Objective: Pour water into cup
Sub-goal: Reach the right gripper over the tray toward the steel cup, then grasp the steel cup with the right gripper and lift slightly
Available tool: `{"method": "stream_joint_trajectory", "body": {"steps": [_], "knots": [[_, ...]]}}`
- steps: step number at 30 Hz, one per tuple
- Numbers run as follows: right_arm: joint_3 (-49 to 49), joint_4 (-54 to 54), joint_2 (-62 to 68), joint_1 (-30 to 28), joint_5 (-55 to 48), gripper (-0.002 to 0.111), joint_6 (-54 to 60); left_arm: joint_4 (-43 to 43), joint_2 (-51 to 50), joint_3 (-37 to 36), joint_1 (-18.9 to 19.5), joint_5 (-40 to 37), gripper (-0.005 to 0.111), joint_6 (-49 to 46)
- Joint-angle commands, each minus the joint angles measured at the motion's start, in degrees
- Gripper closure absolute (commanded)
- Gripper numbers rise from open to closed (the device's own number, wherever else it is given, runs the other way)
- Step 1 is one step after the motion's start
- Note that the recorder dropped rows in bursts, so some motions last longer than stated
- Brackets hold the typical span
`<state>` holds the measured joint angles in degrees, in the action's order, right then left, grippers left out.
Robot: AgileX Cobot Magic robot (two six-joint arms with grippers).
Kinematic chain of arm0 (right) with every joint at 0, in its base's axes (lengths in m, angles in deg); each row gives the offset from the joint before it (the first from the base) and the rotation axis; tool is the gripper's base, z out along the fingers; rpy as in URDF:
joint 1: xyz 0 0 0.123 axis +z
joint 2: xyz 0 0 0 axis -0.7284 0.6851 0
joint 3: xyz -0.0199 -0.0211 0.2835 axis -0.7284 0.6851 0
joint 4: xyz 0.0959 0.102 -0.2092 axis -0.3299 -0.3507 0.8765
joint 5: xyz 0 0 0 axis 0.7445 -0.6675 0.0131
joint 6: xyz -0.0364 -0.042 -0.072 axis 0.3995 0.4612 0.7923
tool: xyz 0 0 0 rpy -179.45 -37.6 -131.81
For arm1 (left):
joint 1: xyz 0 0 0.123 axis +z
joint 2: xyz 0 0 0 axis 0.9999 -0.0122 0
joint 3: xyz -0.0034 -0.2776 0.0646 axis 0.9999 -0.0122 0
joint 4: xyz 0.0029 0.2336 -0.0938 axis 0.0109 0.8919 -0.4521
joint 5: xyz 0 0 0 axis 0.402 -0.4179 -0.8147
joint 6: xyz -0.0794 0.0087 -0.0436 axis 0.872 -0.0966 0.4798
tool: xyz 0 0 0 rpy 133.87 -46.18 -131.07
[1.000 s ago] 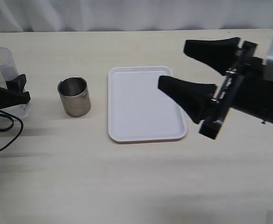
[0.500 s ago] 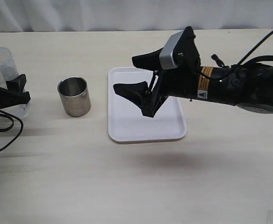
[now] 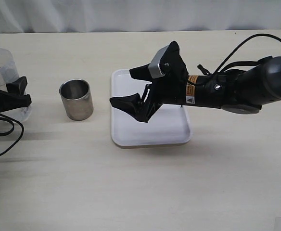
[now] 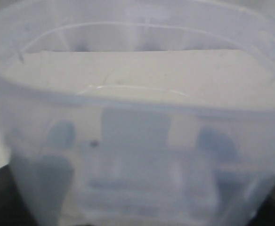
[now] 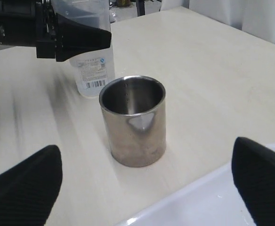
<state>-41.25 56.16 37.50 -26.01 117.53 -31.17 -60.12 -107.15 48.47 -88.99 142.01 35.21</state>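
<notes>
Over the white tray (image 3: 172, 131), the right gripper (image 3: 123, 87) gapes toward the cup (image 3: 76, 99); the left gripper (image 3: 16, 96) grasps the plastic container (image 3: 1, 62).

A white rectangular tray (image 3: 126, 132) with rounded corners and a low raised rim lies flat on the pale, wood-grained table (image 3: 131, 192), near the middle of the exterior view (its long sides run toward the far edge). Behind the table hangs a white, softly folded curtain (image 3: 83, 14).
</notes>
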Motion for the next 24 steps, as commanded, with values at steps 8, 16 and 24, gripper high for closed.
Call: {"method": "stream_joint_trajectory", "body": {"steps": [8, 16, 24], "knots": [[-4.25, 0.01, 5.28, 0.13, 1.49, 0.017, 0.0, 1.02, -0.15, 0.22, -0.31, 0.88, 0.107, 0.19], [-10.42, -0.25, 9.66, 4.24, -1.02, 0.017, 0.0, 1.44, -0.15, 0.22, -0.31, 0.88, 0.107, 0.19], [-17.4, -0.65, 13.85, 8.04, -3.98, 0.017, 0.0, 1.55, -0.15, 0.22, -0.31, 0.88, 0.107, 0.19]]}}
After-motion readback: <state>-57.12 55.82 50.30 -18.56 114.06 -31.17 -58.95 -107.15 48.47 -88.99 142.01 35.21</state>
